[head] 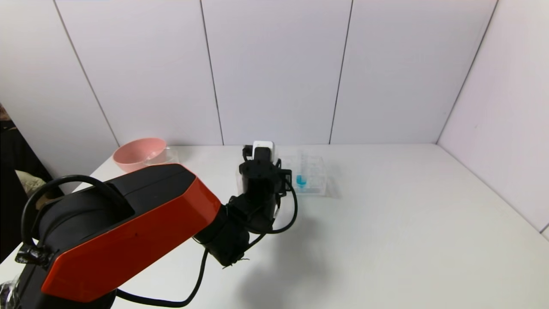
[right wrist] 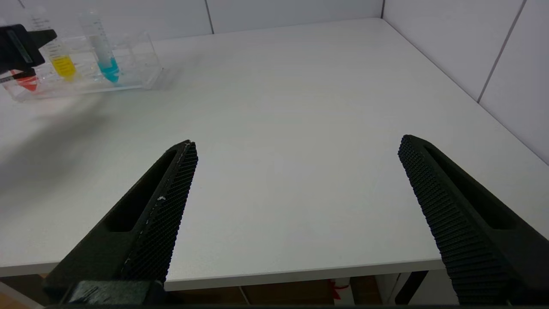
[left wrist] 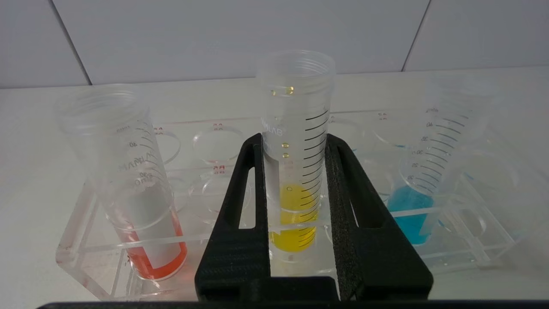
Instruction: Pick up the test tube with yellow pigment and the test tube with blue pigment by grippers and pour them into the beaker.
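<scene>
The test tube with yellow pigment [left wrist: 296, 128] stands upright in a clear rack [left wrist: 77, 240]. My left gripper [left wrist: 294, 139] is shut on it, one black finger pressed against each side, above the yellow liquid. The tube's base is still in the rack. The test tube with blue pigment [left wrist: 433, 171] leans in the same rack, apart from the gripper; it also shows in the head view [head: 301, 179]. The beaker [head: 165, 155] stands at the table's far left, beside a pink bowl. My right gripper [right wrist: 297, 141] is open and empty, low over the table's near edge.
A tube with red liquid [left wrist: 137, 193] stands in the rack on the other side of the yellow one. The pink bowl [head: 139, 153] sits at the far left by the wall. White wall panels close the back and right sides.
</scene>
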Available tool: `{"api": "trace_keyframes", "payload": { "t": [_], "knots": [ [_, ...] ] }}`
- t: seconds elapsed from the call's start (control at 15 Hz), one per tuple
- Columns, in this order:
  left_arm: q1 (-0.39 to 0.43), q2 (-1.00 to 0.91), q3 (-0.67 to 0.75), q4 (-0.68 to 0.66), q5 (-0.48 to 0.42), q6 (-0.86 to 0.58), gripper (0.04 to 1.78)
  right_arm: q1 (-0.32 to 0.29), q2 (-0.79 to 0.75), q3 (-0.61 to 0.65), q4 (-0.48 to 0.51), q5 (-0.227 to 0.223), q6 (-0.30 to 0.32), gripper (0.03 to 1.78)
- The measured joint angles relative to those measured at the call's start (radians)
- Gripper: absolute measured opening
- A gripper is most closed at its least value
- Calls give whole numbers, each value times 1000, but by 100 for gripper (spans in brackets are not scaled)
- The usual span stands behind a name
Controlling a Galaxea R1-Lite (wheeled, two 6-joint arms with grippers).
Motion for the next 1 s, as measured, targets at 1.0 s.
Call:
{"api": "trace_keyframes", "payload": {
  "t": [1.0],
  "knots": [
    [-6, -157, -24, 151, 1, 10, 42, 0, 0, 0, 0, 0, 1, 171]
  ]
}}
